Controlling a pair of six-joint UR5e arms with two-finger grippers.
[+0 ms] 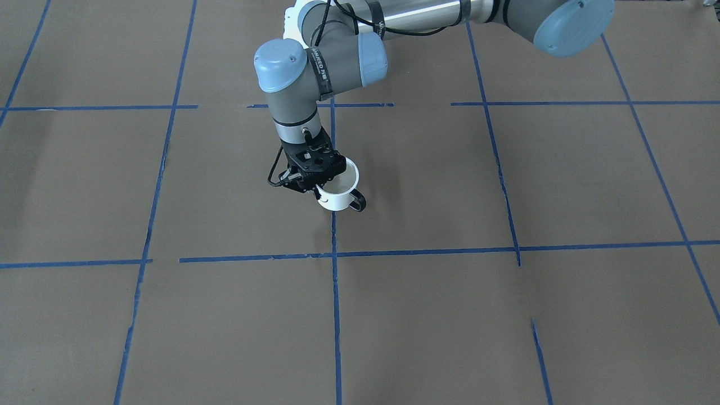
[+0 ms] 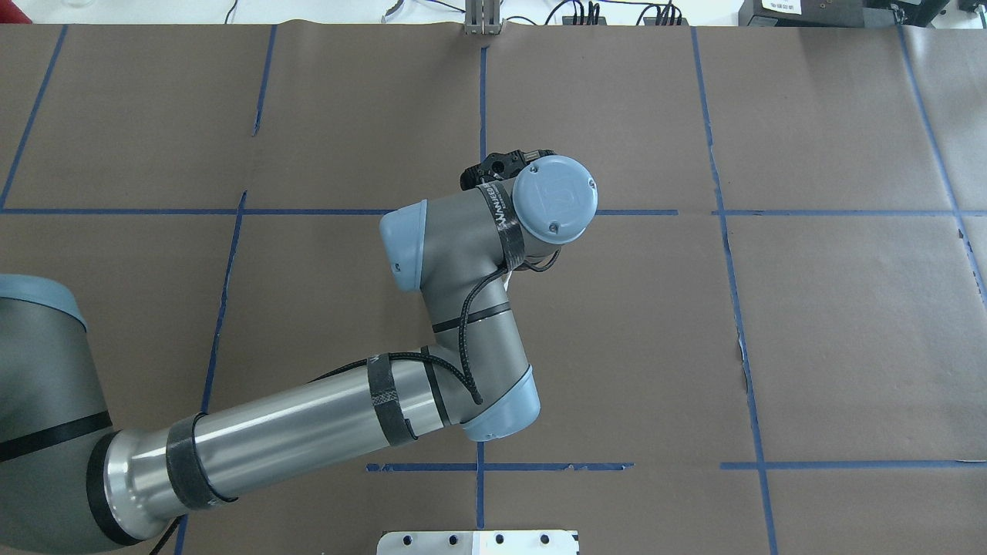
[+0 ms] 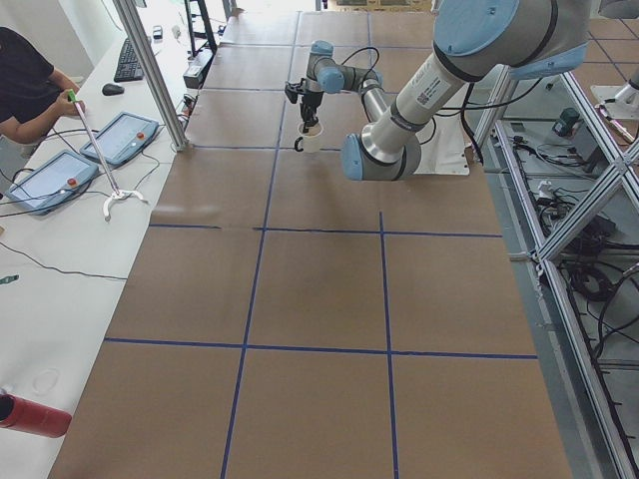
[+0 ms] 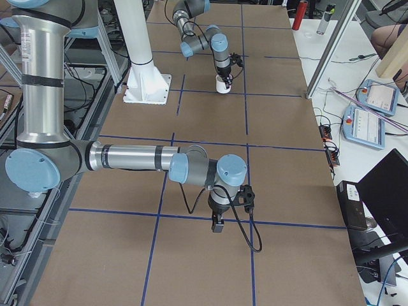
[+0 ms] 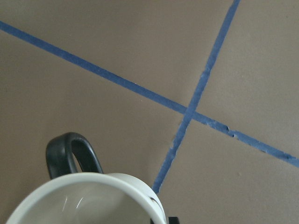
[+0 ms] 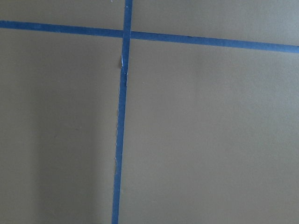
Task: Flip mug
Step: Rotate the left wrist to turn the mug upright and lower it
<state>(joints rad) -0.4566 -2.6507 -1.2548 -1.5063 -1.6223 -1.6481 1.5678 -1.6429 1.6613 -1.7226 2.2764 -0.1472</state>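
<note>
The white mug (image 1: 337, 198) with a black loop handle (image 1: 358, 201) stands mouth up, low over the brown table near a blue tape line. My left gripper (image 1: 322, 189) points down and is shut on the mug's rim, on the side away from the handle. The left wrist view shows the cream inside of the mug (image 5: 88, 203) and the handle (image 5: 70, 154). I cannot tell if the mug touches the table. The wrist hides it in the overhead view. My right gripper (image 4: 217, 224) hangs over the table far from the mug; I cannot tell if it is open.
Blue tape lines (image 1: 334, 315) grid the brown paper-covered table. A white base plate (image 4: 148, 89) stands at the robot's side. Side benches hold tablets (image 3: 120, 140), a red bottle (image 3: 30, 414) and an operator's arm (image 3: 35, 95).
</note>
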